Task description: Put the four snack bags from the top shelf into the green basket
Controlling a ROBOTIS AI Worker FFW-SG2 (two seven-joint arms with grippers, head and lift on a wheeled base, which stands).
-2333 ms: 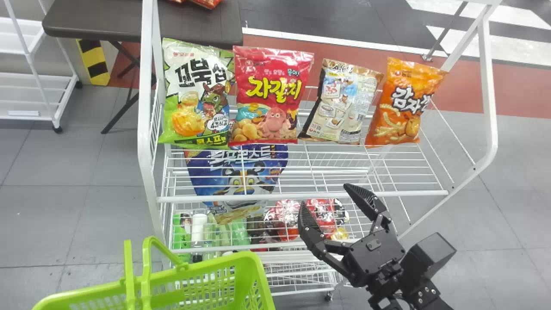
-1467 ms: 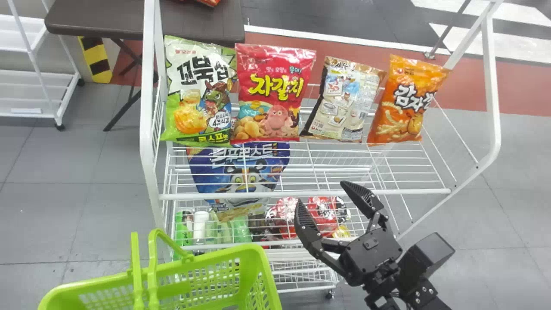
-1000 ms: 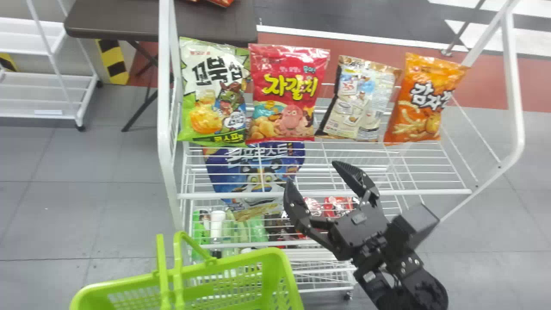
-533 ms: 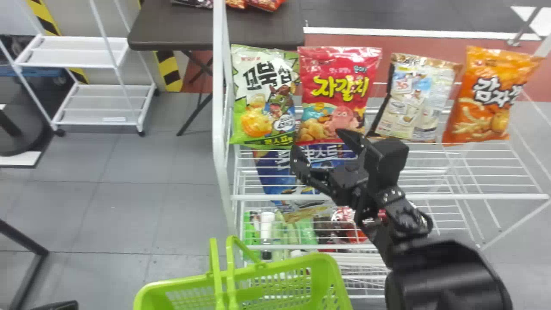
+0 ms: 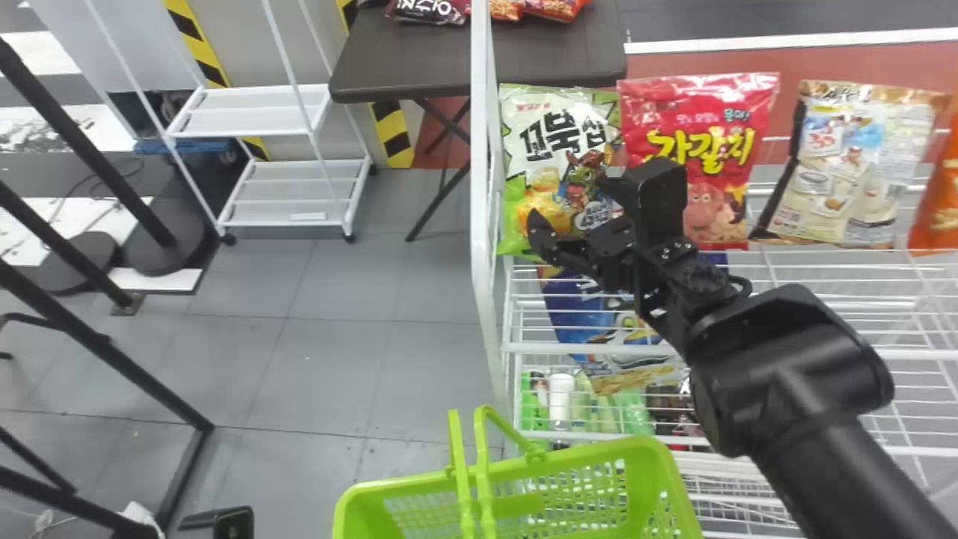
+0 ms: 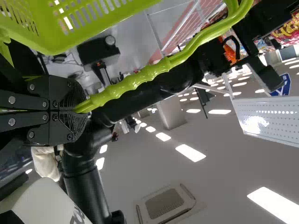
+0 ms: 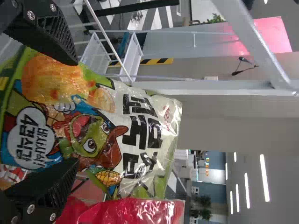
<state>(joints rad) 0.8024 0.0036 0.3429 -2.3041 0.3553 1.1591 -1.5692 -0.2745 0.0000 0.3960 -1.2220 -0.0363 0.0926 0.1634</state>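
My right gripper (image 5: 570,201) is open in front of the green-and-white snack bag (image 5: 550,123) on the top shelf. Seen from the right wrist, the right gripper (image 7: 70,114) has its fingers apart on either side of that bag (image 7: 140,135), whose lower part lies between them. To its right stand a red bag (image 5: 696,97), partly behind the arm, a beige bag (image 5: 846,165) and an orange bag (image 5: 939,209) cut by the view's edge. The green basket (image 5: 584,457) is low in front of the rack; my left gripper (image 6: 77,112) is shut on its handle (image 6: 154,71).
The rack's white side frame (image 5: 483,224) rises just left of the green-and-white bag. A blue bag (image 5: 576,307) and bottles (image 5: 561,397) sit on lower levels. Behind are a dark folding table (image 5: 412,56) and a white cart (image 5: 292,180). Black metal bars (image 5: 105,344) cross at left.
The head view has turned left, shifting rack and basket rightward in it. My right arm has moved left along the rack, from before its right part to the green-and-white bag.
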